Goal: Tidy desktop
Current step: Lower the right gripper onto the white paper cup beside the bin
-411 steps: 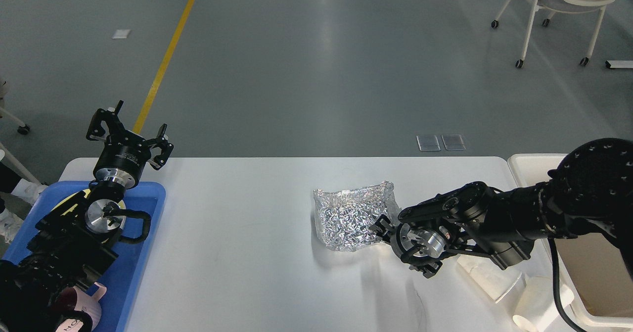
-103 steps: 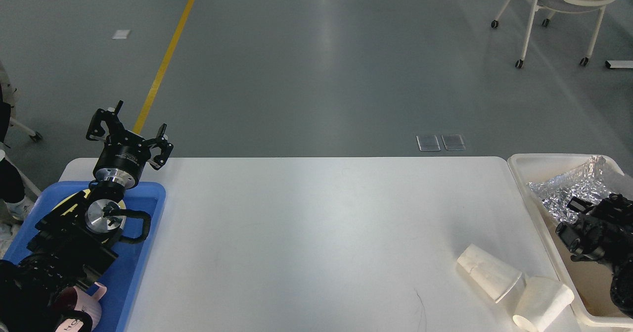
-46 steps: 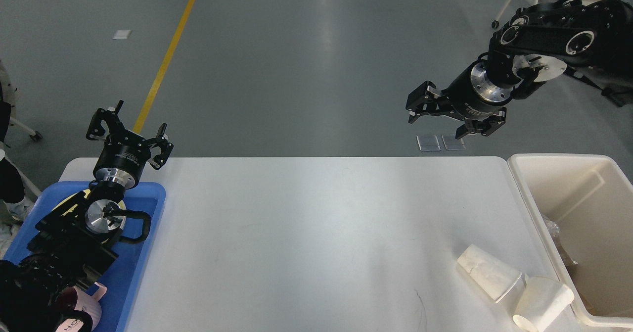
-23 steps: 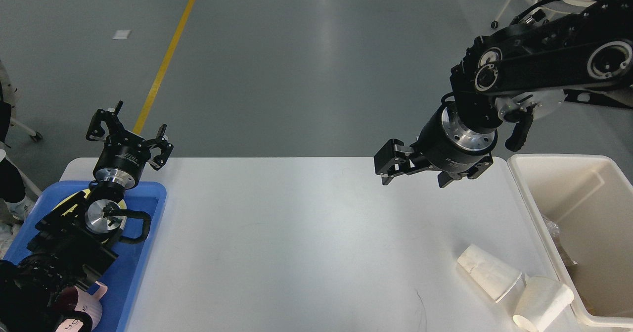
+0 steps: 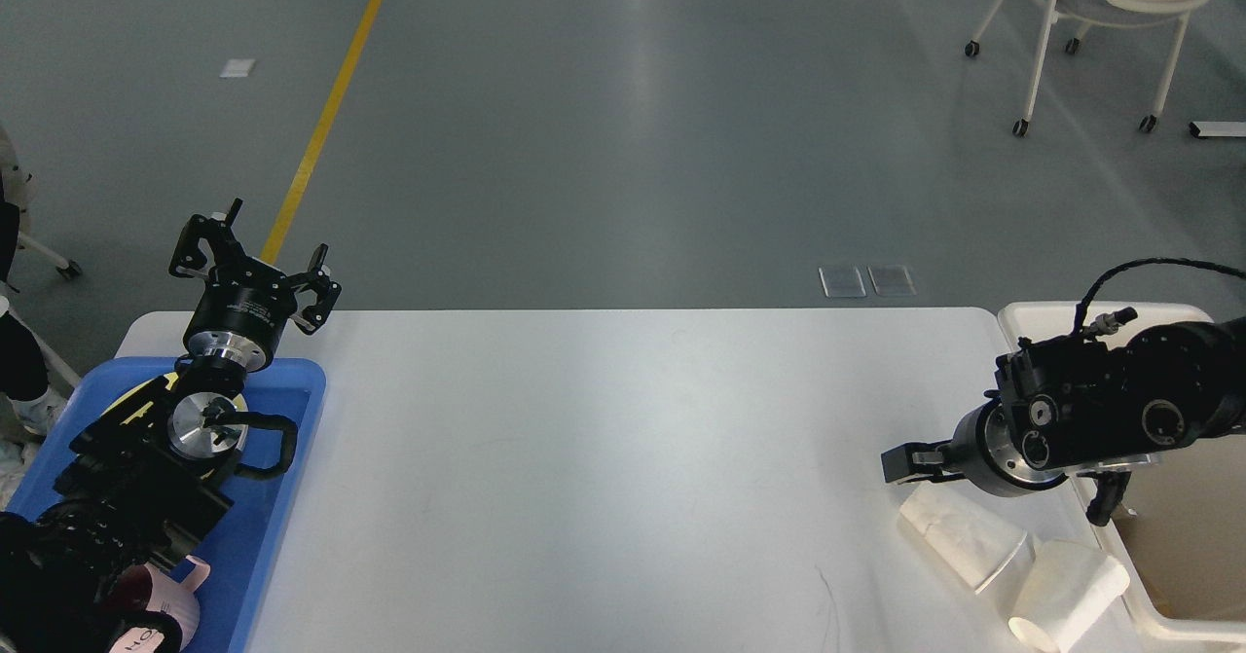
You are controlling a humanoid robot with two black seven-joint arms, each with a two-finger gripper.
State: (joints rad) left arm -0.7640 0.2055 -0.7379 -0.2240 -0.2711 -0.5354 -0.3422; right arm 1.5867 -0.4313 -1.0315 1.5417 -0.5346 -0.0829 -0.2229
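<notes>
Left hand (image 5: 251, 262), fingers spread wide and empty, hangs at upper left over the tray (image 5: 292, 497). On the counter (image 5: 584, 458), lower right, two cups (image 5: 964, 536) lie on their sides, long axes running diagonally, directly below the nearer right hand (image 5: 900, 463); its spread cannot be told.

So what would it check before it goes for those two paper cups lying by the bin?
1. Right gripper near the closer cup: ok, just above its far end.
2. Right gripper open: cannot tell, seen side-on.
3. Both cups on the desktop: ok, lying on their sides; second cup touching the first.
4. Bin within reach: ok, right beside the cups.
5. Left gripper out of the way: ok, open, over the blue tray.
</notes>
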